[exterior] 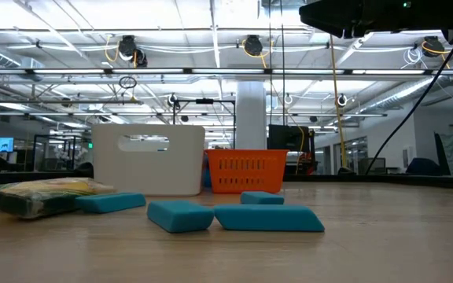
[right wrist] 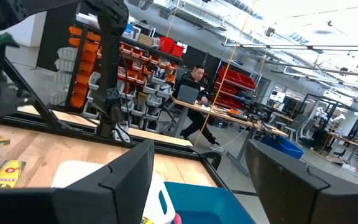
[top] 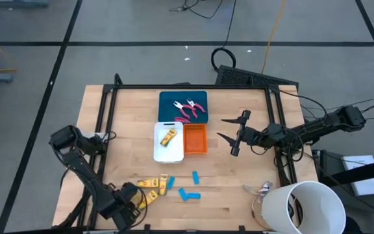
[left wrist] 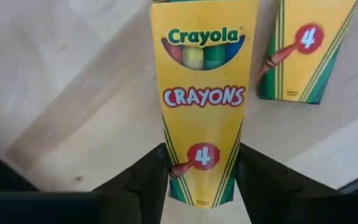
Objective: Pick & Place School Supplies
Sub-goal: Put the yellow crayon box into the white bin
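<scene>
The high view shows the whole counter point(top: 239, 188): the left pincer point(top: 137, 200) sits low at the near left edge among a cluster of yellow crayon boxes point(top: 153, 186), while the right pincer point(top: 229, 133) hangs spread wide and empty, well apart to the right of the orange tray point(top: 195, 139). 4 blue pieces point(top: 188, 194) lie just beside the yellow cluster. 2 pink-handled pliers point(top: 188, 108) rest in the teal tray point(top: 167, 101), and 1 more yellow box lies in the white tray point(top: 162, 153). A big white cup point(top: 307, 207) stands at the near right corner.

Only the left wrist view makes the print readable: the box point(left wrist: 204, 106) between the dark fingers point(left wrist: 146, 183) says "Crayola", "CRAYONS" and "4". The fingers stand close on either side of its lower end; a second box point(left wrist: 306, 53) with a "4" lies near.

The low view shows the blue pieces point(exterior: 270, 218) up close, with the white and orange trays behind.

The right wrist view shows the room beyond, with a person seated at a desk.
</scene>
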